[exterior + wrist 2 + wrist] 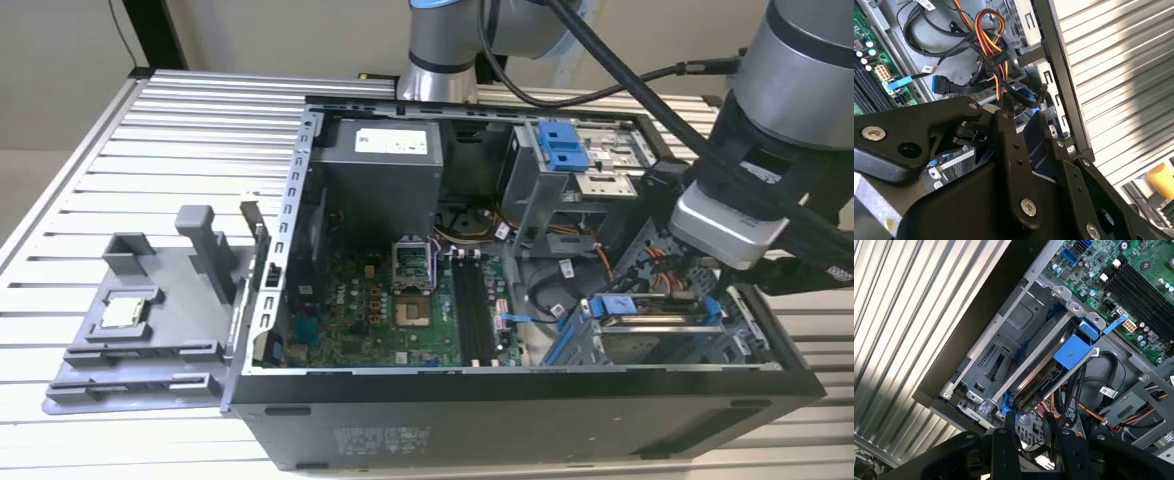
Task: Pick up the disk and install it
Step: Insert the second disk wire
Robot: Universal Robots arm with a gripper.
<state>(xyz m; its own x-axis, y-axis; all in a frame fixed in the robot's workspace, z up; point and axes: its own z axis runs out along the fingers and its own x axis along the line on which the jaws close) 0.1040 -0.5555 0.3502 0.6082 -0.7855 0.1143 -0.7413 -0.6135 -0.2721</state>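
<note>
First wrist view: disk (1054,371) sits in drive bay (1024,315); gripper (1028,418) at its end, grasp impossible to tell; loose cables (1074,395) might snag, jamming it askew.

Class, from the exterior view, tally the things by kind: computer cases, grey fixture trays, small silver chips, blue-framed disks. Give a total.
Computer case: 1
Grey fixture tray: 1
Silver chip: 1
Disk: 1
Total: 4
</note>
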